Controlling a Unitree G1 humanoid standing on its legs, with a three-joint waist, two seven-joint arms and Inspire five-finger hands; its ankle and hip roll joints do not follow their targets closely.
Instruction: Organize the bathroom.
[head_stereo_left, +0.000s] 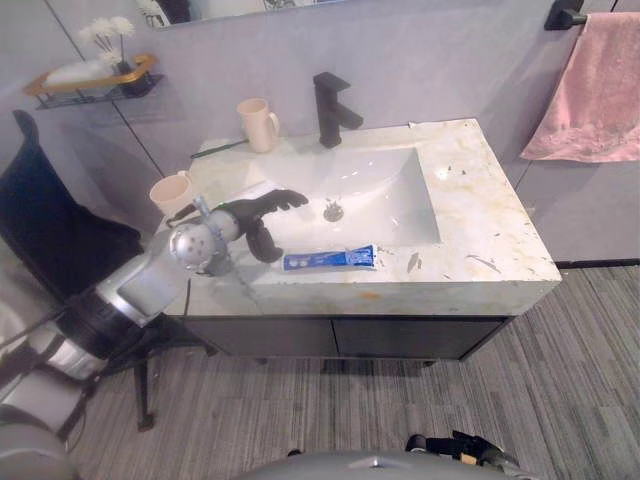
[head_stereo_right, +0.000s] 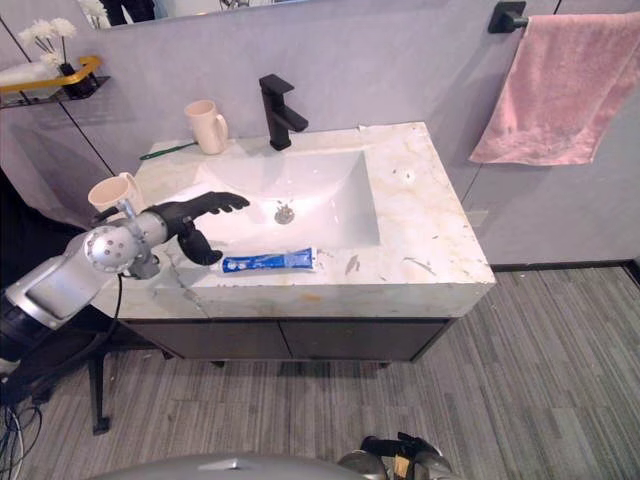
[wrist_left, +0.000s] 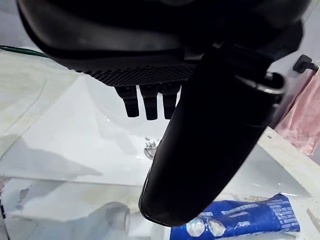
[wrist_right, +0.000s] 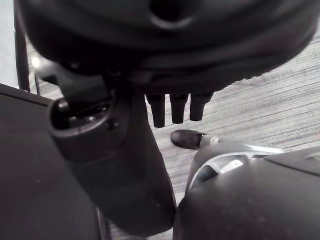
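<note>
The left hand (head_stereo_left: 252, 216) hovered over the counter (head_stereo_left: 480, 230) at the sink's (head_stereo_left: 390, 195) left edge, fingers (head_stereo_left: 290, 199) stretched out over the basin and thumb (head_stereo_left: 263, 243) hanging down toward the front ledge; it was released and held nothing. The tube (head_stereo_left: 329, 259), blue and lying flat along the ledge in front of the basin, sat just beside the thumb tip and apart from it, which the left wrist view confirmed: the thumb (wrist_left: 210, 140) hung above the counter with the tube (wrist_left: 240, 223) past its tip, untouched. One mug (head_stereo_left: 258, 123) stood at the back beside the black faucet (head_stereo_left: 331, 108), with a thin green toothbrush (head_stereo_left: 222, 148) lying on the counter next to it; a second mug (head_stereo_left: 172, 192) stood at the counter's left edge behind the arm. A pink towel (head_stereo_left: 595, 90) hung on the wall to the right, and a small shelf (head_stereo_left: 90, 80) with flowers sat on the wall to the left. The right hand (wrist_right: 150, 100) hung low by the floor, fingers relaxed and empty. The step in hand looked like the reach for the tube, not yet a grasp. The next move would likely call for shifting the hand a little toward the tube, lowering it, and closing thumb against fingers across the flat body, then carrying it to one of the mugs. A flat, slick tube on stone could slide away under a shallow pinch.
</note>
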